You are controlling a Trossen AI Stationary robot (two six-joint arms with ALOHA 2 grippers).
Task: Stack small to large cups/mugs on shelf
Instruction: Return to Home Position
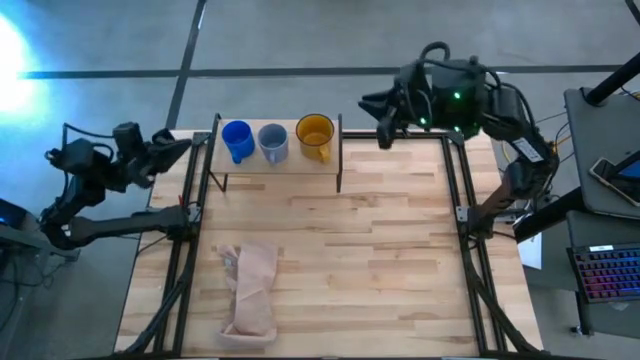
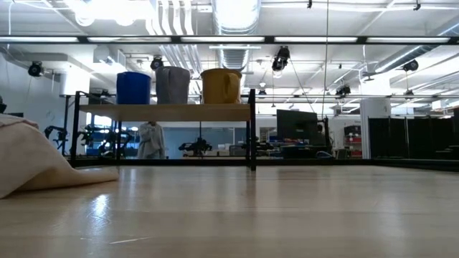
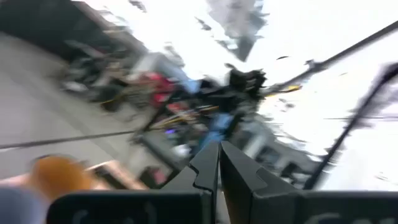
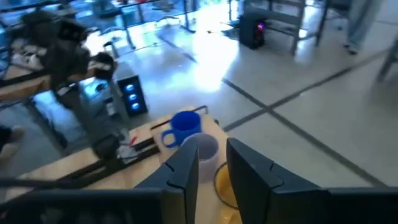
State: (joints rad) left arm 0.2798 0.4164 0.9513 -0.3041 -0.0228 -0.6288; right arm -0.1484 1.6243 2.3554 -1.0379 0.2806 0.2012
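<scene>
The right end effector [image 1: 379,118], fingers apart and empty, hangs near the right end of the shelf [image 1: 280,166], nearest the yellow mug [image 1: 315,136]. The grey mug [image 1: 273,141] and blue mug [image 1: 237,139] follow leftward, toward the closed, empty left end effector [image 1: 178,147].

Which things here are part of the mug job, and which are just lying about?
Job: blue mug, grey-blue mug, amber-yellow mug, in a row on the shelf; left gripper, shut, left of the shelf; right gripper, open, right of it.
Lying about: beige cloth, crumpled on the tabletop in front of the shelf.
</scene>
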